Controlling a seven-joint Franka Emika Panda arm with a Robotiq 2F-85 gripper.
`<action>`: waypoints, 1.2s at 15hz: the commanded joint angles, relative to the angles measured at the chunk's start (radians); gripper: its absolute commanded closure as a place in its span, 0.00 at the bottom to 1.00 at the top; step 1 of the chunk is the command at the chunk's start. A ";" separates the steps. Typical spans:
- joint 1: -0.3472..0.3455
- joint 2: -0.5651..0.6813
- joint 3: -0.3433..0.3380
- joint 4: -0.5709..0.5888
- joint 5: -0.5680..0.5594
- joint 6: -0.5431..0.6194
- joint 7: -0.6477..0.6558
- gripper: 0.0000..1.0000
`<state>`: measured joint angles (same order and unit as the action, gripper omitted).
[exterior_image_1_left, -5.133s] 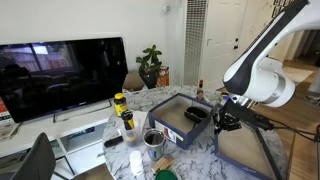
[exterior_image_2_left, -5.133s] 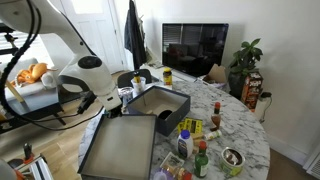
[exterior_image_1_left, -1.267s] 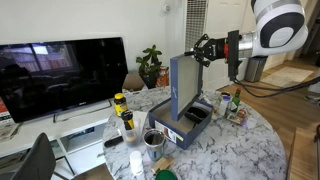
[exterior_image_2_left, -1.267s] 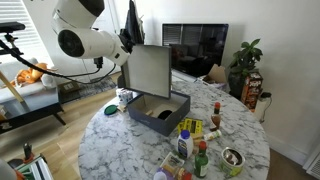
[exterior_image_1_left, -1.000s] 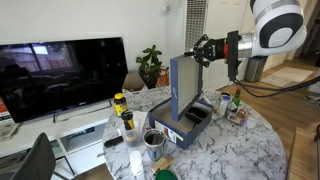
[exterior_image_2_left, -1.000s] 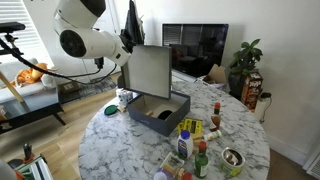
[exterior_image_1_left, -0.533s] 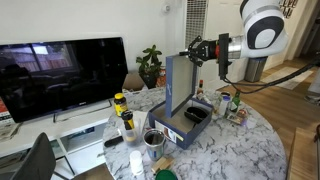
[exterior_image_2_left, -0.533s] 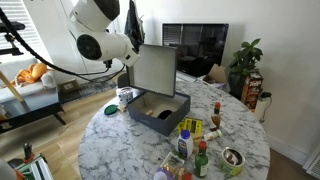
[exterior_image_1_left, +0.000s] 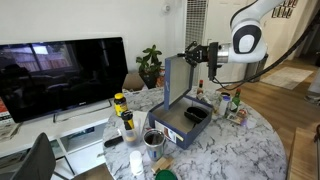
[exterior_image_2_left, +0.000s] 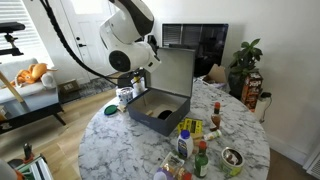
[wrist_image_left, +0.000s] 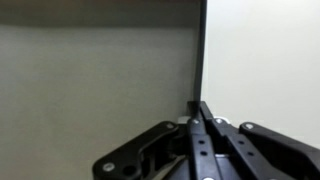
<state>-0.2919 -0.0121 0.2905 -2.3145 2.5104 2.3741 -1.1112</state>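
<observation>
Dark grey box (exterior_image_2_left: 143, 108), lid (exterior_image_2_left: 172, 70) raised near upright

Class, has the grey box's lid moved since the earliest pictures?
Yes. The lid, pinched by the hand, has swung up off the marble table and now stands upright above the box base, nearer the television.

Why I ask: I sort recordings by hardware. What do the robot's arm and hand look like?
The arm is glossy white, built of thick rounded segments with dark round caps at the joints. A thin black cable loops beside it. The hand is black; in the wrist view it shows as flat black metal links with small round pivot holes, narrowing to slim tips.
</observation>
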 joint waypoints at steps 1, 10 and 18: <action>0.126 0.073 -0.139 0.047 -0.004 -0.071 -0.022 0.99; 0.245 0.135 -0.260 0.085 -0.003 -0.103 -0.011 0.99; 0.264 0.132 -0.303 0.091 -0.004 -0.089 -0.016 0.99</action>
<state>-0.0462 0.1247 0.0205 -2.2251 2.5091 2.2872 -1.1170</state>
